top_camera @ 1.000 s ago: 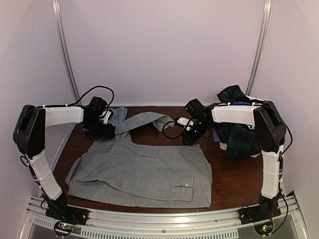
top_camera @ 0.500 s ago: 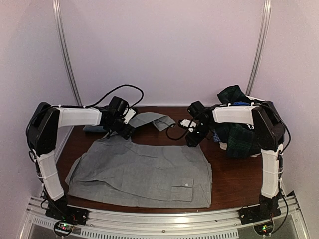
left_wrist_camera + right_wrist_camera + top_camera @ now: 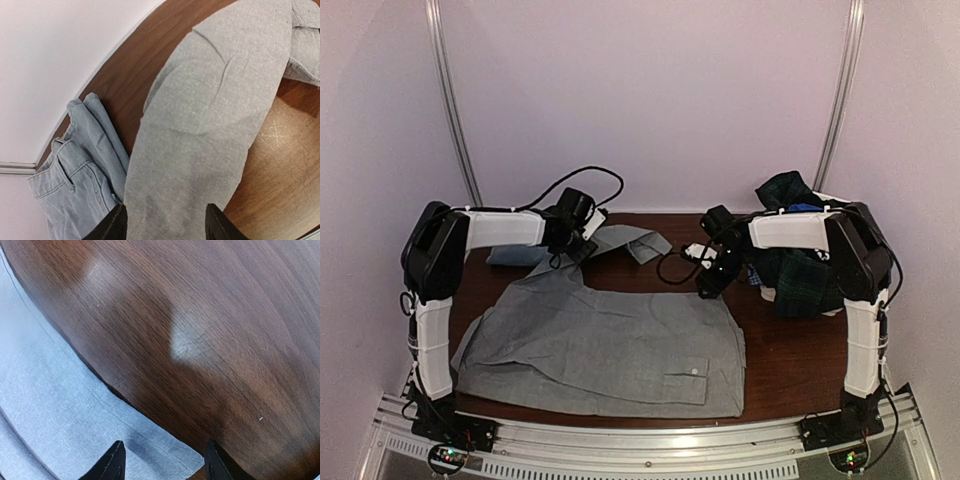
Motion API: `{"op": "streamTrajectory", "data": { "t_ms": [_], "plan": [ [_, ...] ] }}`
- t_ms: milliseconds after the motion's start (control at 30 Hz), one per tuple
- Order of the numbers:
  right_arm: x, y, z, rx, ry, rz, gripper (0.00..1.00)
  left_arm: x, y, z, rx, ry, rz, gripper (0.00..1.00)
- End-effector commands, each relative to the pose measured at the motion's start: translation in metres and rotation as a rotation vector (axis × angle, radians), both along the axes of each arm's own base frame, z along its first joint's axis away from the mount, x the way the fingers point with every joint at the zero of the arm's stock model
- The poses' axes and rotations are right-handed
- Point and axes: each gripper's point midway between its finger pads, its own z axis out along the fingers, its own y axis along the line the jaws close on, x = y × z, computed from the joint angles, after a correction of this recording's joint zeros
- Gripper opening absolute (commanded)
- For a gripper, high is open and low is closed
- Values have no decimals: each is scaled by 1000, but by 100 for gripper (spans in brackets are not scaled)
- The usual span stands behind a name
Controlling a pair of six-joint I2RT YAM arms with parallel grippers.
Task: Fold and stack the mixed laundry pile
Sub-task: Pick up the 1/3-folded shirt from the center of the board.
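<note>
Item: mixed laundry pile, right of grey shirt, judged soft, light, limp; pinch shirt at sleeve and far-right corner, under left end effector and right end effector, both open, empty.

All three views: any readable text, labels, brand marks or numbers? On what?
None readable in any view.
Grey shirt: plain cloth, no print or tag showing.
Folded light-blue jeans: no label in view.
Plaid laundry pile: no text seen.
Left arm base: small lit parts, any markings too small to read.
</note>
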Motion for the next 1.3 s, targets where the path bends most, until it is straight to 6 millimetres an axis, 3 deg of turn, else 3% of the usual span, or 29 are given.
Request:
{"op": "streamTrajectory", "data": {
  "t_ms": [0,67,133,233,333,567,767,1033,1267],
  "plan": [
    [-3,-7,-13,-24,37,8,54,18,-1,38,-28,-106,18,48],
    [-5,-7,-14,-29,45,13,54,19,2,41,-47,-106,22,41],
    [-6,-9,-13,-33,47,13,54,16,-4,42,-66,-93,-16,41],
    [-9,-3,-2,13,42,24,54,-3,-29,41,-96,-71,-160,59],
    [-9,1,7,40,32,36,55,-17,-43,28,-98,-47,-245,70],
    [-16,-5,3,15,80,71,58,-2,-41,13,-10,-72,-235,91],
    [-9,-25,-7,-87,63,30,57,7,-40,6,18,-86,-220,91],
    [9,-18,24,-36,-40,-7,58,8,-42,0,12,-77,-219,87],
    [9,-29,11,-106,-25,-14,59,12,-39,-3,35,-77,-205,86]
  ]
}}
